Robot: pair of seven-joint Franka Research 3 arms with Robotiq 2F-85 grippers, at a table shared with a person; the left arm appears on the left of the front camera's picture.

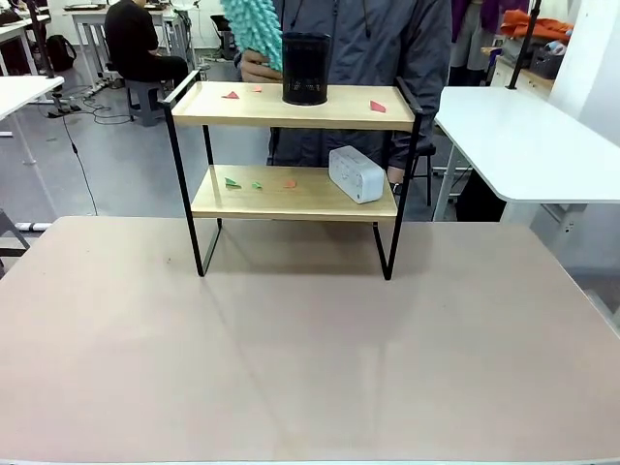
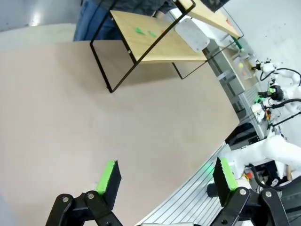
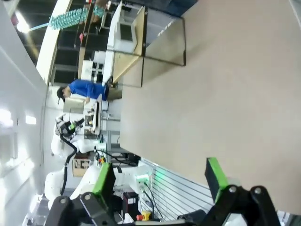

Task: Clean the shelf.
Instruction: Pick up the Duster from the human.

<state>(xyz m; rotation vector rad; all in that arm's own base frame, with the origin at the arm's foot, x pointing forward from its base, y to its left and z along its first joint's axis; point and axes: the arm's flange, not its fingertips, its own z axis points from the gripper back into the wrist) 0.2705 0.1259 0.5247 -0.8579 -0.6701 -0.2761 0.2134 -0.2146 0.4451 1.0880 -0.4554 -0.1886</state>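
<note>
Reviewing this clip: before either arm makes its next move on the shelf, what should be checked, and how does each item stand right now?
1. Left gripper open, empty: ok.
2. Right gripper open, empty: ok.
3. Shelf upright on the table: ok.
4. Boards free of scraps: not ok; red scraps on top, green scraps below.
5. Boards free of objects: not ok; black mesh cup on top, white box on the lower board.
6. Person's hand clear of the shelf: cannot tell; it holds a teal duster right behind the cup.

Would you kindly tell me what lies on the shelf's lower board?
Two green scraps, an orange scrap and a white box; whatever sits behind the box is hidden.
</note>
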